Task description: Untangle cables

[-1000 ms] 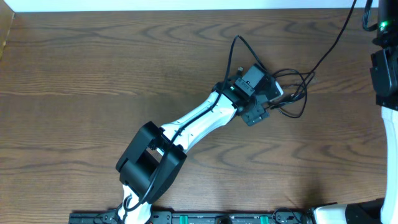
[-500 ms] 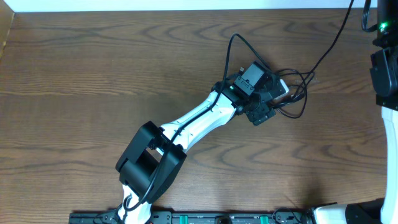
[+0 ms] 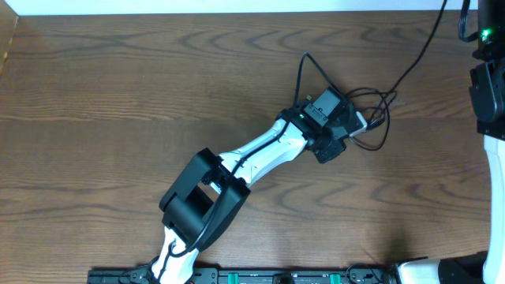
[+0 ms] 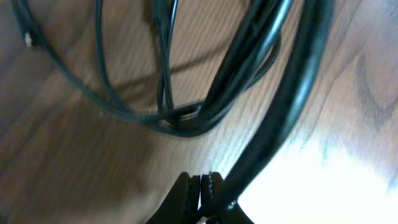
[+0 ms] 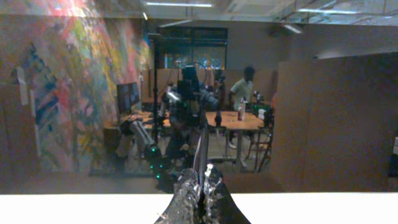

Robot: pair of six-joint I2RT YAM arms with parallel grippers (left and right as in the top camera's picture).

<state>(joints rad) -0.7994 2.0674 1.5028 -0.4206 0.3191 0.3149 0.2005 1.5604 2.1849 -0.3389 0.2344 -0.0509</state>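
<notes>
The cables [image 3: 375, 122] lie on the wooden counter [image 3: 118, 118], right of centre and in its far half, as a small tangle of thin black loops. One strand arcs away to the far side past the wrist, and a whitish piece shows at the edge of the tangle. The left arm [image 3: 260, 154] reaches diagonally from the near edge, with its head over the left part of the bundle.

In the left wrist view the left fingers [image 4: 186, 193] are pressed together. A black cord runs out from their tips up to the right, raised off the wood and blurred by closeness, so it looks pinched between them. Beyond it, several loops [image 4: 168, 118] cross and bunch on the counter.

The right arm [image 3: 489, 87] stands at the right edge, well apart from the tangle. The right fingers [image 5: 186, 196] are closed tight on a black cord and point out at the room.
</notes>
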